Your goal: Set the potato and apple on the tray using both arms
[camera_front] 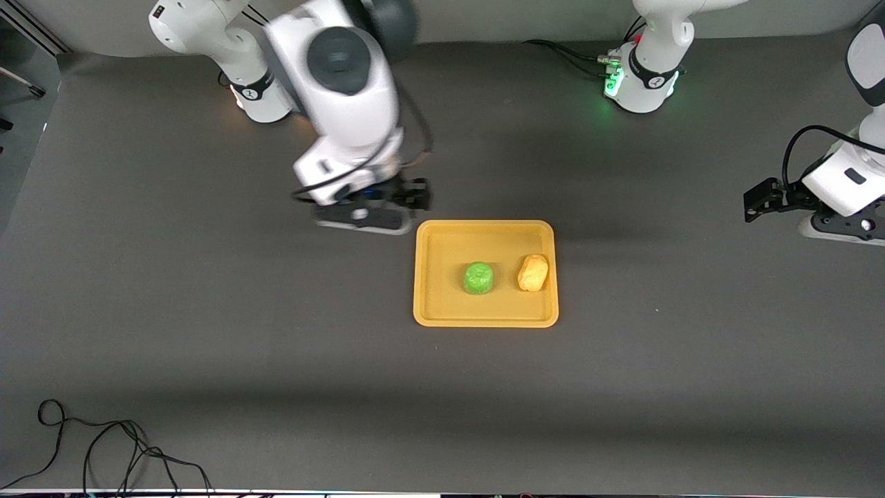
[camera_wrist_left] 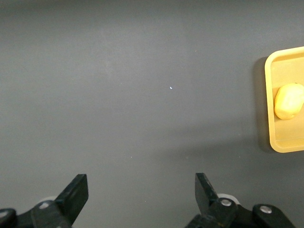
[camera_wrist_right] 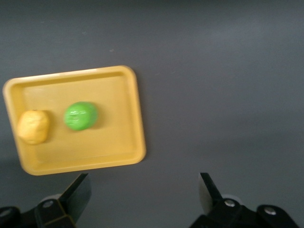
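Tray (camera_front: 485, 318) mid-frame; apple (camera_front: 478, 277) near centre, potato (camera_front: 533, 272) close to the rim toward the left arm's end. Right gripper (camera_front: 408, 197) empty, fingers spread, over table off tray's upper-left corner. Left gripper (camera_front: 760, 200) empty, spread, right edge, over bare table.

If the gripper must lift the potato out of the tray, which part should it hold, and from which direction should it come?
Probably from straight above, closing across the potato's narrow middle. It lies flat as a lumpy oval, close to the tray's low rim at the left arm's end, so a sideways approach would likely hit the rim. The apple sits apart, leaving finger room.
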Available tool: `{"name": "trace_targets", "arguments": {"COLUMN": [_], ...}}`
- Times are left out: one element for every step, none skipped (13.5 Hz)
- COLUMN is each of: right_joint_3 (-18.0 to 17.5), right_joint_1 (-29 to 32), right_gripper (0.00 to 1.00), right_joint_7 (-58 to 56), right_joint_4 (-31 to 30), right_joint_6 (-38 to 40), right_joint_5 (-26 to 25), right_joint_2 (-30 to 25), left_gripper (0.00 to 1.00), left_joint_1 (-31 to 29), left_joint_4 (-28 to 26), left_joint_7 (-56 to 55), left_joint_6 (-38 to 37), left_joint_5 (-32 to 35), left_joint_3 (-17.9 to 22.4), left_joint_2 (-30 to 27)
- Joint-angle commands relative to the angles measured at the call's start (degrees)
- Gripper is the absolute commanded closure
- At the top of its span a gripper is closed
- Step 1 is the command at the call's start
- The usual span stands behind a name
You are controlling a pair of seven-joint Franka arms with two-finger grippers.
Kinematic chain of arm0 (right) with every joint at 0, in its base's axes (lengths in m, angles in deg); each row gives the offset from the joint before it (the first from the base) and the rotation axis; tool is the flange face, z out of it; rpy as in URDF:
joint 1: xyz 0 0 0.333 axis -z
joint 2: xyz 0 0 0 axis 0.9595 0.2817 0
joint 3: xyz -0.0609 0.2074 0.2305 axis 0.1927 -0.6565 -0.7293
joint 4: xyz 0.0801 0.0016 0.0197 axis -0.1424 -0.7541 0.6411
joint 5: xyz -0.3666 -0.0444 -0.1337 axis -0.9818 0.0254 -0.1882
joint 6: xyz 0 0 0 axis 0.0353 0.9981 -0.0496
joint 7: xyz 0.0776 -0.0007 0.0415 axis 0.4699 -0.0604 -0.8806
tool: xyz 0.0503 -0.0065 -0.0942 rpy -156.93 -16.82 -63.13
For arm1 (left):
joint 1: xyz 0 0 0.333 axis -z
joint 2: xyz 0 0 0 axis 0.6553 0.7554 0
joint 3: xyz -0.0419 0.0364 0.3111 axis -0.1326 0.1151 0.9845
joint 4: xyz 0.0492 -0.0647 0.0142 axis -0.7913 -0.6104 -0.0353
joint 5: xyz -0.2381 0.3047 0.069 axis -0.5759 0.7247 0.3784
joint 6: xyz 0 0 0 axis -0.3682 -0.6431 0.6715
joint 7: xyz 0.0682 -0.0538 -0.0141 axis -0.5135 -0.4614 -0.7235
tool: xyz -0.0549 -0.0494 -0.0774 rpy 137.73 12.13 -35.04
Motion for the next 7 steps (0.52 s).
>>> {"name": "trace_targets", "arguments": {"right_joint_3": [-1.52, -3.00, -5.10, -7.91, -10.55, -13.01, -15.30], "right_joint_1": [8.59, 12.28, 16.93, 21.93, 26.51, 30.82, 35.47], "right_gripper": [0.00, 0.00, 0.00, 0.00, 0.00, 0.00, 0.00], "right_joint_7": [-12.79, -15.96, -19.21, -22.38, -24.93, -27.31, -29.51], "right_joint_4": [-11.08, -12.40, -14.59, -16.87, -18.55, -19.96, -21.45], "right_joint_6": [-1.95, -1.95, -1.95, -2.12, -2.30, -2.56, -2.91], "right_joint_5": [-0.77, -0.77, -0.86, -1.64, -3.39, -4.71, -5.42], "right_joint_2": [-10.27, -11.86, -14.13, -16.16, -17.57, -18.98, -20.21], "left_gripper": [0.00, 0.00, 0.00, 0.00, 0.00, 0.00, 0.00], "left_joint_1": [0.13, 0.13, 0.13, 0.13, 0.13, 0.21, 0.21], "left_joint_4": [-0.71, -0.72, -0.80, -0.28, 0.07, 1.12, 2.78], "left_joint_7": [0.63, 0.63, 0.72, 0.72, 0.72, 0.81, 0.64], "left_joint_6": [0.96, 1.58, 1.58, 0.97, 0.88, 0.79, 0.70], "left_joint_5": [0.75, 0.75, 0.75, 0.75, 0.75, 0.75, 0.49], "left_joint_3": [0.00, 0.00, 0.00, 0.00, 0.00, 0.00, 0.00], "left_joint_2": [-0.38, -0.29, -0.38, -0.47, -0.47, -0.21, 0.93]}}
